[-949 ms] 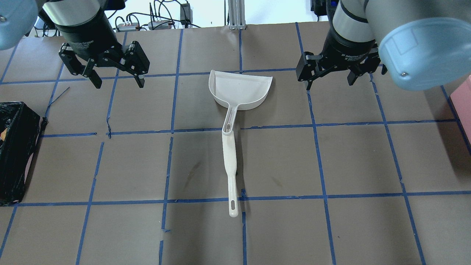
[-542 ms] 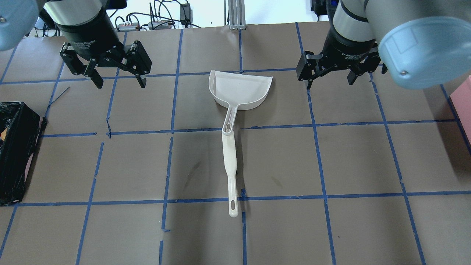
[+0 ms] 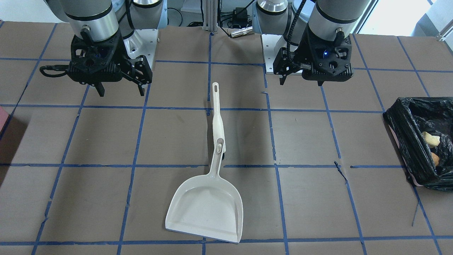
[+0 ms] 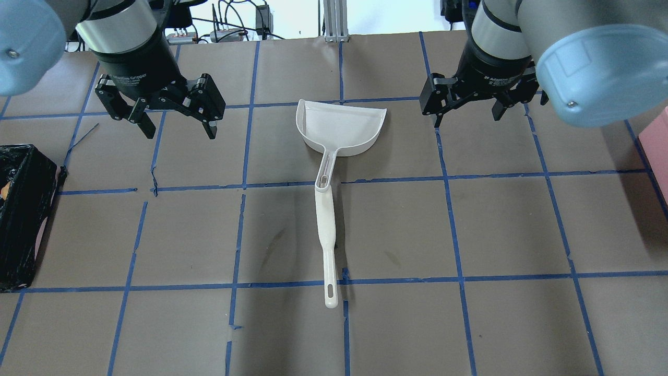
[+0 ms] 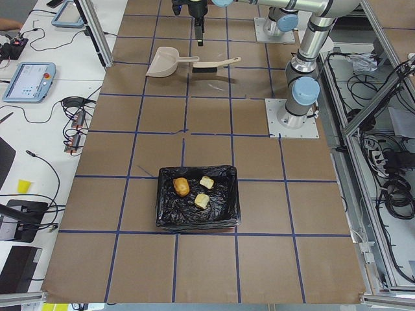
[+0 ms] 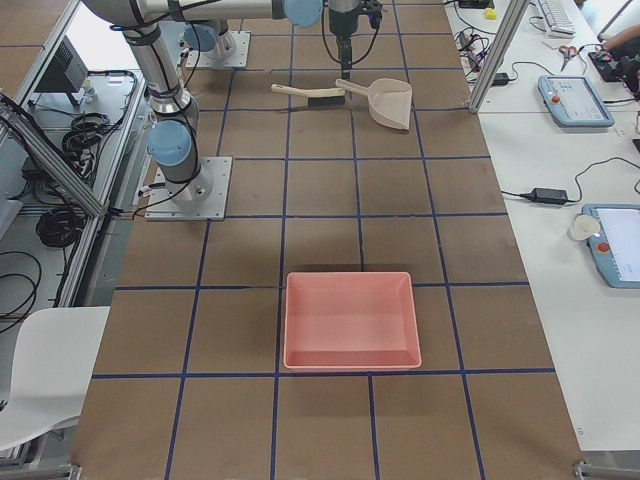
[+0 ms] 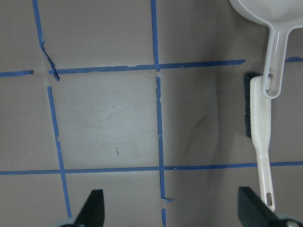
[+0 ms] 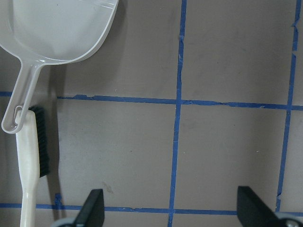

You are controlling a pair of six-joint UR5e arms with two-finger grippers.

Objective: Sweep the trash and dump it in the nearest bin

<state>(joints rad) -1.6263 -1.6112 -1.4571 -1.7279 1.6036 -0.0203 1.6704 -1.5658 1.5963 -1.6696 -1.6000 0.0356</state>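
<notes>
The trash sits in the bin — job done, I think. My left claw and right claw hang spread, empty (dustpan on the table) — next I'd park both arms.

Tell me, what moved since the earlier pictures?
The left end effector shifted a little toward the table's middle, closer to the dustpan. It is open and empty, as before. Nothing was grabbed or let go. The right end effector, the dustpan, the brush and the bin stayed where they were.
</notes>
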